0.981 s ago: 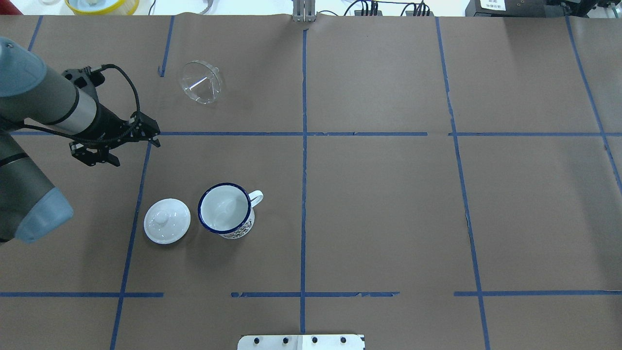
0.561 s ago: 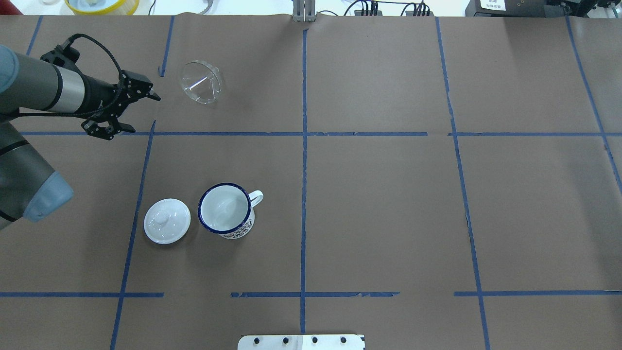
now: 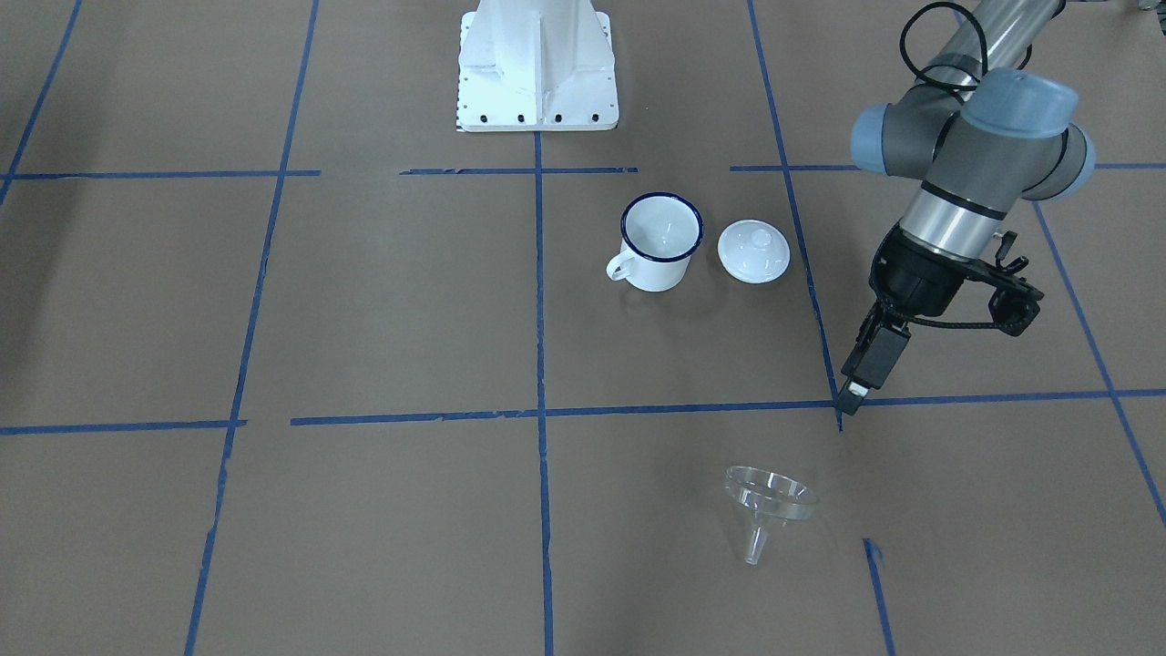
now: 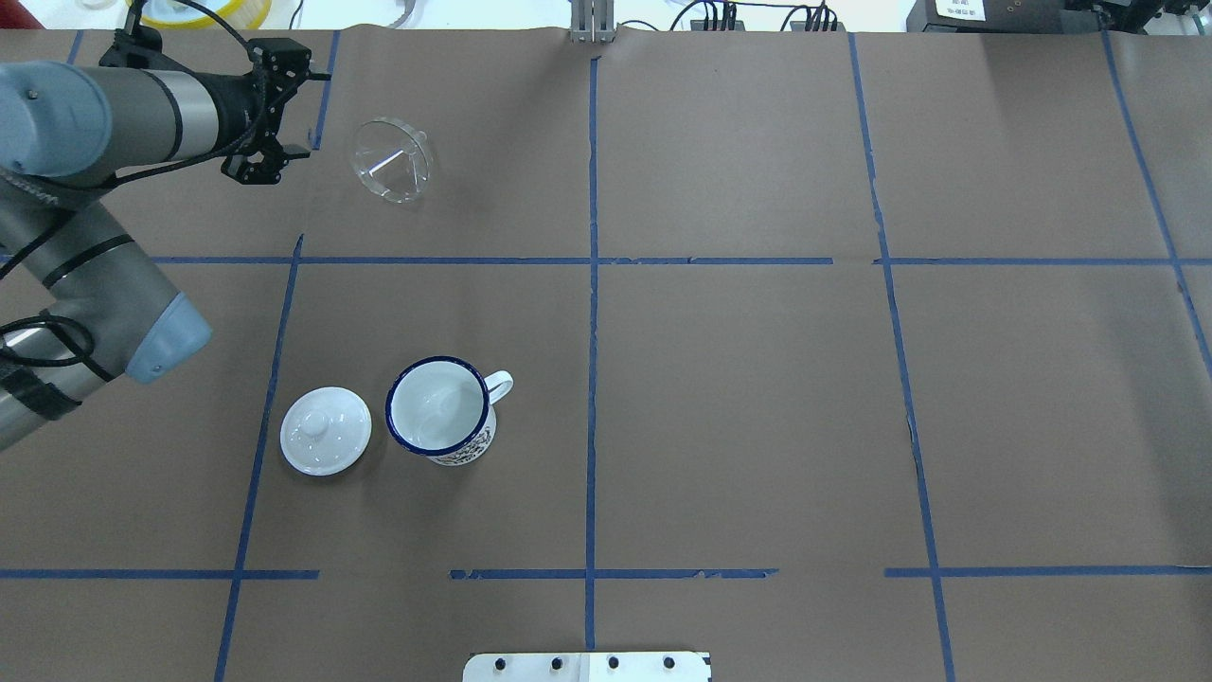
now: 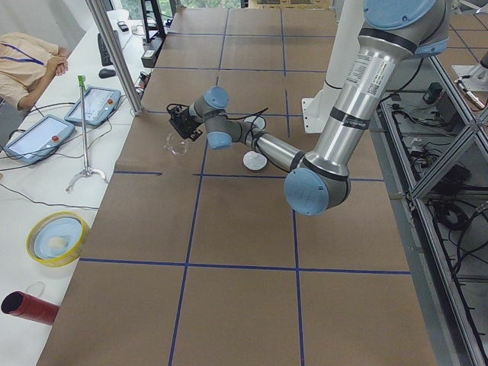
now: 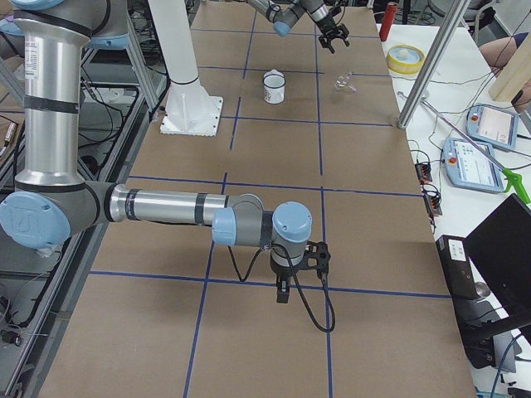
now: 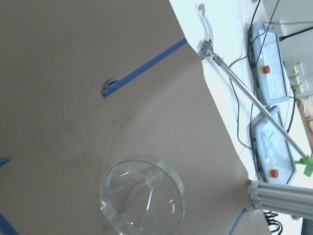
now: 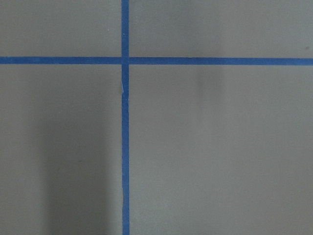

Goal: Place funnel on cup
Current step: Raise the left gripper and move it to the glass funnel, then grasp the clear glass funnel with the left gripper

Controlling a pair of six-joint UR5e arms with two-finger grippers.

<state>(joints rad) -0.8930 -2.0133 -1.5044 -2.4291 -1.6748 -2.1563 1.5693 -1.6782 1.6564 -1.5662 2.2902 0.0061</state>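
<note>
Overhead exterior view, from the robot outward: the cup [image 4: 440, 412] stands upright and empty, with a lid [image 4: 325, 429] just beside it on the tabletop [image 4: 757, 426]. Farther out, well apart from the cup, the funnel [image 4: 393, 161] lies tilted on its rim and spout. The left pincer [image 4: 318, 114] hovers near it, jaws spread, holding nothing. The right pincer [image 6: 282, 292] is open and empty above the table. The funnel looks light, stiff and smooth, so probably slippery; I would pinch the cone wall at the rim, gently.
</note>
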